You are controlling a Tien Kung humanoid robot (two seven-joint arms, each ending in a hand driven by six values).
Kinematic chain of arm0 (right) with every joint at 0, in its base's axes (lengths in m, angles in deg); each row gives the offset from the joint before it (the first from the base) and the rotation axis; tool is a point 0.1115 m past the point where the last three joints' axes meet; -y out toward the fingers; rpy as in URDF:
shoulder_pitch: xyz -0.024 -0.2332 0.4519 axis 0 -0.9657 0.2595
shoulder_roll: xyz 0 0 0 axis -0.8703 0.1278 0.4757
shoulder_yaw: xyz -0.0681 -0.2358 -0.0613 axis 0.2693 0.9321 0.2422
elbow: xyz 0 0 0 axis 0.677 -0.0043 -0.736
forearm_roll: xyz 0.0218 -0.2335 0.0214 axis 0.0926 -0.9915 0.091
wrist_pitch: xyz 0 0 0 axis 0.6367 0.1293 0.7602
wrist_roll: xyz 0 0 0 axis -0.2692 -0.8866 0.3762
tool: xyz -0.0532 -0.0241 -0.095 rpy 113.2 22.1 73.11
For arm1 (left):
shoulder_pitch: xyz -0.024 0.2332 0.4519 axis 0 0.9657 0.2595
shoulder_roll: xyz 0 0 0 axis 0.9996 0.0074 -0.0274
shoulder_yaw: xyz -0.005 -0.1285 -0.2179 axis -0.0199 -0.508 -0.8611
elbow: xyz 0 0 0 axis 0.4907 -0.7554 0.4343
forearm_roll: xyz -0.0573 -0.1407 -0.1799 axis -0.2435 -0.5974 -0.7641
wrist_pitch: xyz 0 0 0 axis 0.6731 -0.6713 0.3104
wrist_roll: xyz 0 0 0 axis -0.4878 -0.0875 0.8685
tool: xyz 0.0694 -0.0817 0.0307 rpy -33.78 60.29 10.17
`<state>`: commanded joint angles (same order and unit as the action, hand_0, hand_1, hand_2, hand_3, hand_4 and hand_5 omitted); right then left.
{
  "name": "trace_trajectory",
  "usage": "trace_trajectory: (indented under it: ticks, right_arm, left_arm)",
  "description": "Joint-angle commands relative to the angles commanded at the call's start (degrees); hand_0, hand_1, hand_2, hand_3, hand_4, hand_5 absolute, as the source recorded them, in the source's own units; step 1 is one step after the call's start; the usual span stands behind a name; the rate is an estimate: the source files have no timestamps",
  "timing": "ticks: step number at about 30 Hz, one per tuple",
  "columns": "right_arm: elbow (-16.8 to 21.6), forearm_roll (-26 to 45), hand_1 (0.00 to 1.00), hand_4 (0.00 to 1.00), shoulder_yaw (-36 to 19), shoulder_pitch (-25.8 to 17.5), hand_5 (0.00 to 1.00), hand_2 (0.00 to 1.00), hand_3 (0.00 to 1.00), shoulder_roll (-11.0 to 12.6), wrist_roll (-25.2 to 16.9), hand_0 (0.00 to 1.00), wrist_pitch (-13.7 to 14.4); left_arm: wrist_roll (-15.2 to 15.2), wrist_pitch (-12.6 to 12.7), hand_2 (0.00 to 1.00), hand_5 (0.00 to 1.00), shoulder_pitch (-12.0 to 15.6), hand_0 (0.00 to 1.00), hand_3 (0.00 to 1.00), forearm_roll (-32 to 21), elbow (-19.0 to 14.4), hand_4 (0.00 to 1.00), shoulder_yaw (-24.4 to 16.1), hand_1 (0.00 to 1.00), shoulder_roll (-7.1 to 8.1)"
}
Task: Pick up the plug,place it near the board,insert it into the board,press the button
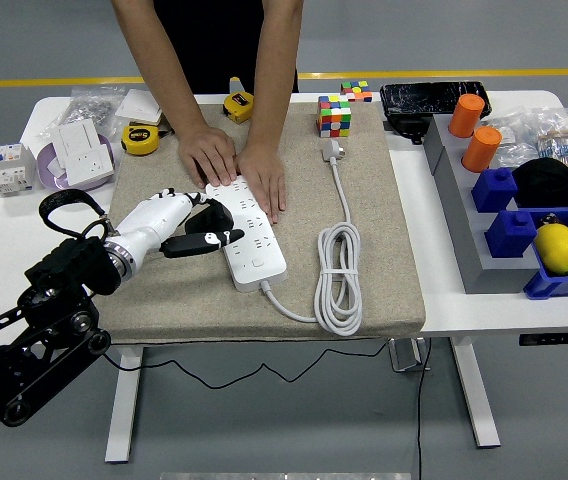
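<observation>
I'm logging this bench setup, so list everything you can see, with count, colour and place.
Power strip: one, white, centre of mat.
Plug: one, black, in left hand at strip's left edge.
Coiled cable: one, white, right of strip.
Fabric mat: one, beige, mid-table.
Puzzle cubes: two, multicoloured, far edge.
Tape measures: two, yellow, far left.
Cylinders: two, orange, right.
Lemon: one, yellow, blue bin.
Person's hands: two, pressing strip's far end.
Left hand: white, holding plug.
</observation>
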<state>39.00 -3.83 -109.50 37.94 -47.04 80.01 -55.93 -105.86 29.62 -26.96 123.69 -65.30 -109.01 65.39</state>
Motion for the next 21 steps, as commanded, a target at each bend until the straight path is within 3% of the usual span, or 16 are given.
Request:
trace_trajectory:
  ticks: [8, 10, 11, 13, 21]
  right_arm:
    - [0.0, 0.2, 0.866, 0.998, 0.1, 0.2, 0.802, 0.774, 0.828, 0.1, 0.0, 0.998, 0.0]
    - [0.0, 0.2, 0.866, 0.998, 0.1, 0.2, 0.802, 0.774, 0.828, 0.1, 0.0, 0.998, 0.0]
    - [0.0, 0.2, 0.865, 0.998, 0.1, 0.2, 0.803, 0.775, 0.827, 0.1, 0.0, 0.998, 0.0]
    - [0.0, 0.3, 0.865, 0.998, 0.1, 0.3, 0.803, 0.775, 0.827, 0.1, 0.0, 0.998, 0.0]
    - [0.0, 0.2, 0.865, 0.998, 0.1, 0.3, 0.803, 0.774, 0.828, 0.1, 0.0, 0.998, 0.0]
  left_arm:
    - [0.0, -0.6, 0.847, 0.998, -0.4, 0.997, 0.844, -2.3, 0.6, 0.998, 0.8, 0.905, 0.06]
    - [1.2, -0.8, 0.847, 0.998, -0.6, 0.997, 0.844, -2.9, 0.8, 0.998, 0.9, 0.905, 0.03]
    - [3.0, -1.2, 0.82, 0.998, -0.8, 0.936, 0.822, -4.0, 1.2, 0.938, 1.1, 0.863, 0.04]
    - [5.4, -1.5, 0.82, 0.998, -1.2, 0.936, 0.822, -4.8, 1.4, 0.938, 1.5, 0.863, 0.09]
    - [6.5, -1.2, 0.812, 0.998, -1.6, 0.925, 0.816, -3.7, 1.3, 0.907, 1.7, 0.857, 0.26]
